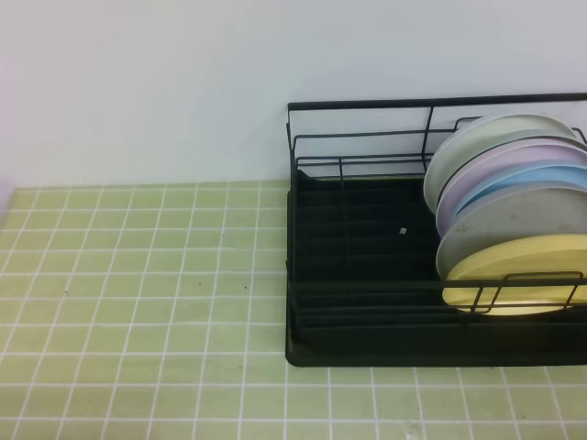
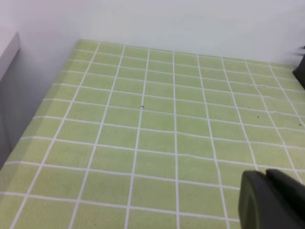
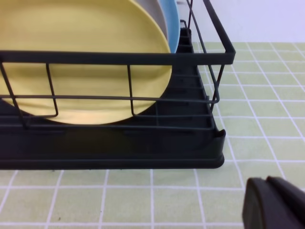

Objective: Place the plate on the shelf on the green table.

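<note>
Yellow plate (image 1: 514, 273) frontmost in shelf (image 1: 358, 275), apparently leaning; both tools closed, empty.

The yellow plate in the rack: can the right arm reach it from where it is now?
Probably yes. The right gripper, shut, sits just before the shelf, facing the plate; only the thin front rails stand between, so coming over them looks easiest.

The pale-yellow plate (image 1: 514, 270) is standing on edge, leaning back, at the near right end of the shelf (image 1: 353, 266); it is sitting just behind the near rail. The black wire shelf is resting on the green table (image 1: 138, 275), toward the far right; its left slots are showing only black slats.
</note>
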